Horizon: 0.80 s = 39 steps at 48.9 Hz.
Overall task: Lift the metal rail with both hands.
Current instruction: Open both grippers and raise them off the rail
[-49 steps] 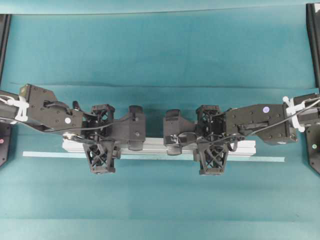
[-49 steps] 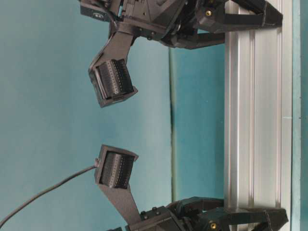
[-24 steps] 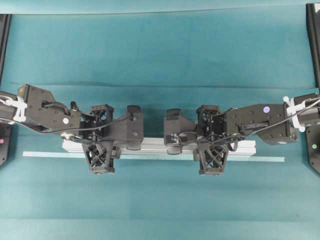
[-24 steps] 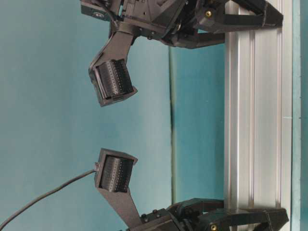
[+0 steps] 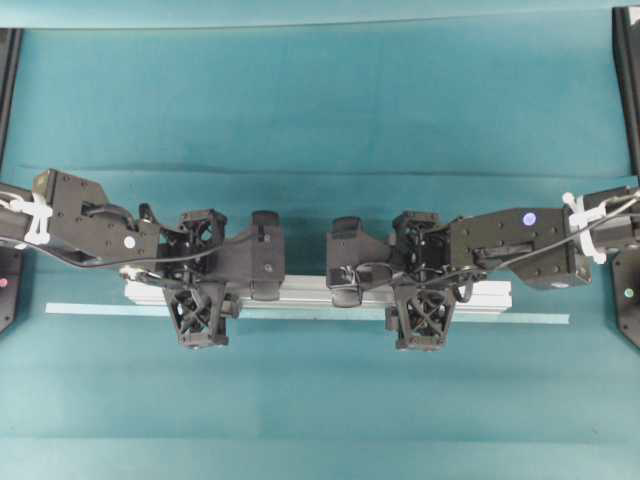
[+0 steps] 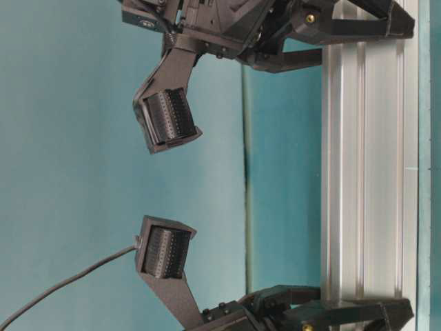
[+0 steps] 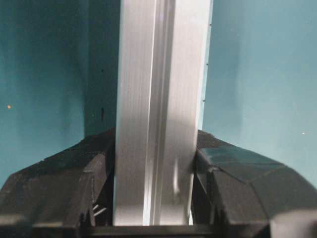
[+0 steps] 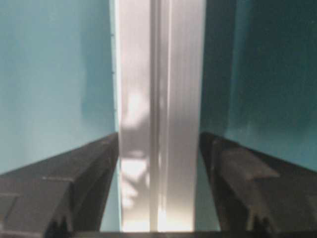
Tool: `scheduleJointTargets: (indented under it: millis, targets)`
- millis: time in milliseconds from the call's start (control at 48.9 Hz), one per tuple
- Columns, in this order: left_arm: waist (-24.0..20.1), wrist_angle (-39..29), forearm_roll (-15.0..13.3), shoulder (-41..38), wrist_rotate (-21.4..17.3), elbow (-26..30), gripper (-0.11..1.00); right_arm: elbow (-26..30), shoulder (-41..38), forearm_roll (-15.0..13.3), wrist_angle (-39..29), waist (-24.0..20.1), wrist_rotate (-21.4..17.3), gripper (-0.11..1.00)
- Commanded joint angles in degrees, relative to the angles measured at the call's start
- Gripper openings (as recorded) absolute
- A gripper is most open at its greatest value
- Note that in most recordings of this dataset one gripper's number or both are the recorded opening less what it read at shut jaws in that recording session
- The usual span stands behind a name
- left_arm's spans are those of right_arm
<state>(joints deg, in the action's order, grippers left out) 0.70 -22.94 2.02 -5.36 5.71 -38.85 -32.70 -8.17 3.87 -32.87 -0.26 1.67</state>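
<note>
From overhead we see the long grooved silver aluminium rail (image 5: 320, 296) lying on the teal bench (image 5: 320, 100), both pincers astride it. At the wrists, the left pincer (image 7: 154, 168) hugs its sides; the right pincer (image 8: 159, 163) stands apart, gaps showing.

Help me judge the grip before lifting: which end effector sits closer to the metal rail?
The left end effector. Its fingers straddle the rail with hardly any gap; the right end effector straddles it too, but cloth shows between one finger and the rail.
</note>
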Motion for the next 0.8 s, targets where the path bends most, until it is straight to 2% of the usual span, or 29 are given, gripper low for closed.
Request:
scheduleJointTargets:
  millis: [0,82,164,409,778]
  targets:
    - [0.53,0.26,-0.18,0.18,0.00,0.18,0.61,0.35,-0.44,0.09,0.18,-0.09,-0.70,0.80]
    - [0.53,0.26,-0.09,0.79,-0.70,0.18,0.84,0.44,-0.26,0.09,0.26,-0.09,-1.23,0.84]
    - [0.44,0.35,-0.09,1.49,-1.23,0.18,0.98,0.44,-0.18,0.09,0.18,-0.18,-2.02,0.88]
    - [-0.70,0.09,-0.09,6.50,-1.32,-0.88,0.97,0.44,3.52,0.00,1.14,-0.09,-3.87,0.91]
    - [-0.79,-0.09,-0.09,17.14,-1.05,-2.46,0.97,0.79,12.83,-0.44,1.41,0.00,-4.04,0.91]
